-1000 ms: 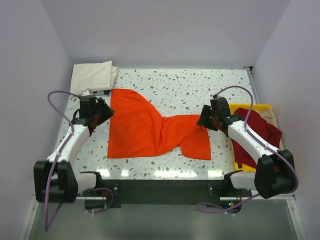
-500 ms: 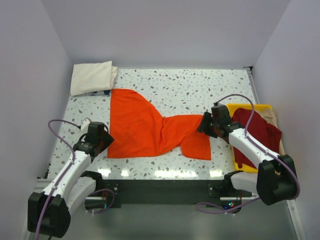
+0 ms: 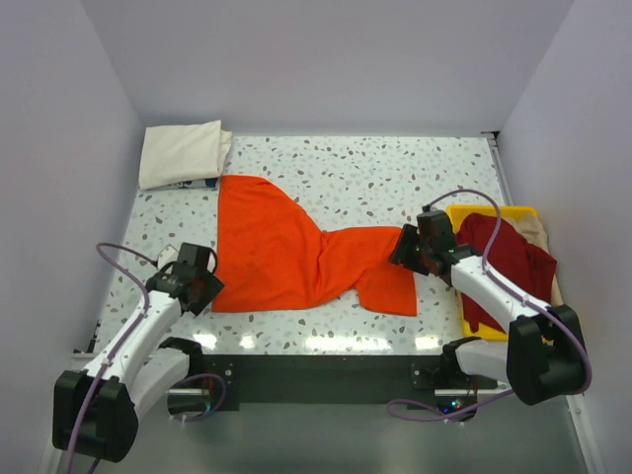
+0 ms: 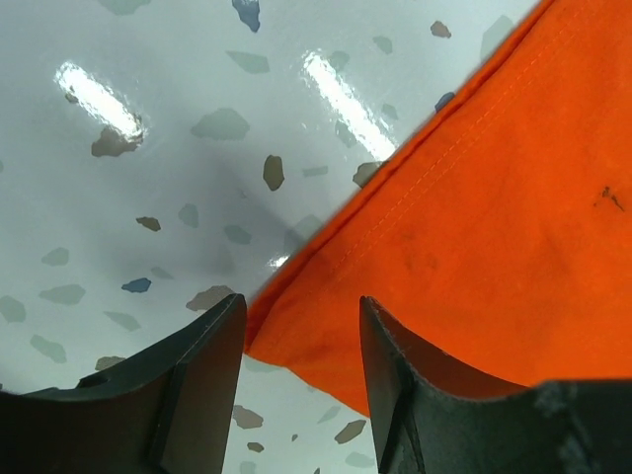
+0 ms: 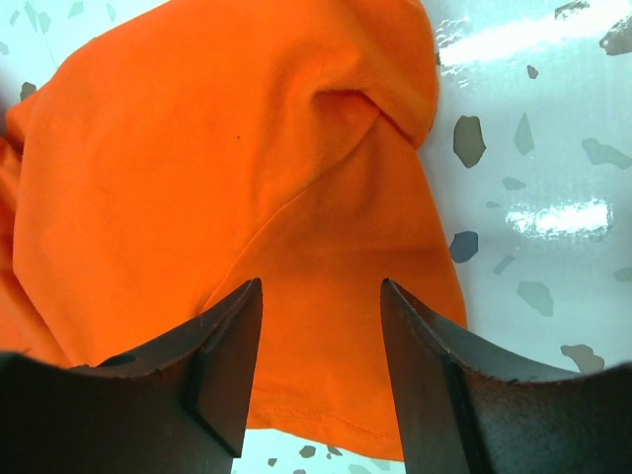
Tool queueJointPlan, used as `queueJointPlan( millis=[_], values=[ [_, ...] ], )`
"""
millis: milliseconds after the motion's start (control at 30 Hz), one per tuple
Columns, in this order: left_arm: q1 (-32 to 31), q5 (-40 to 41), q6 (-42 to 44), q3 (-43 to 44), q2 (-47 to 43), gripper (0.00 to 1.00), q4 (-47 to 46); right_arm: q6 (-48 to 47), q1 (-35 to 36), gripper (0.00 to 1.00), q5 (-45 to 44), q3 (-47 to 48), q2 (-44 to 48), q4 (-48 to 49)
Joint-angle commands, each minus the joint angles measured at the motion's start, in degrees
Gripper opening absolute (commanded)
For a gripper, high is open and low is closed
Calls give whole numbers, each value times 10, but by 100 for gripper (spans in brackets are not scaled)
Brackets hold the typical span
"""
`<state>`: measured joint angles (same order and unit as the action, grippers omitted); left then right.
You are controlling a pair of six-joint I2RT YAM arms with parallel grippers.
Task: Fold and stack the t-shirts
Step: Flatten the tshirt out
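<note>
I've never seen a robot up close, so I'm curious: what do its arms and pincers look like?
The left arm and right arm are white tube-like segments joined by chunky black joints, on black bases. A thin purple cable loops loosely along each. The left gripper and right gripper each end in two plain black fingers with flat inner faces.

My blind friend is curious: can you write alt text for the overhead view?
An orange t-shirt lies twisted on a speckled table, the left gripper at its near-left corner, the right gripper at its right end. A folded cream t-shirt sits far left; a dark red t-shirt lies in a yellow tray.
</note>
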<state>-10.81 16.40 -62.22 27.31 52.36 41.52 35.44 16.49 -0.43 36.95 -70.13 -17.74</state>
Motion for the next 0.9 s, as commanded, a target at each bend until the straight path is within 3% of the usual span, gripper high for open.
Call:
queueJointPlan(
  millis=[0,367,433,567,667,867],
  values=[
    [-5,-31,-27,-16,-20,54,15,7,-1,54,3,-6,-4,26],
    [-7,-67,-24,-59,-6,40,-30,12,-1,54,-1,-7,-13,31],
    [-8,-73,-19,-65,5,33,-49,13,-1,54,-2,-7,-14,30],
    [-7,-75,12,-40,13,0,-78,11,-1,54,-18,-3,-14,22],
    [1,-69,59,-3,15,0,-106,9,-5,54,-23,1,-14,14],
    [121,-111,176,85,20,0,-131,8,-15,55,-41,1,4,-7]
  ],
)
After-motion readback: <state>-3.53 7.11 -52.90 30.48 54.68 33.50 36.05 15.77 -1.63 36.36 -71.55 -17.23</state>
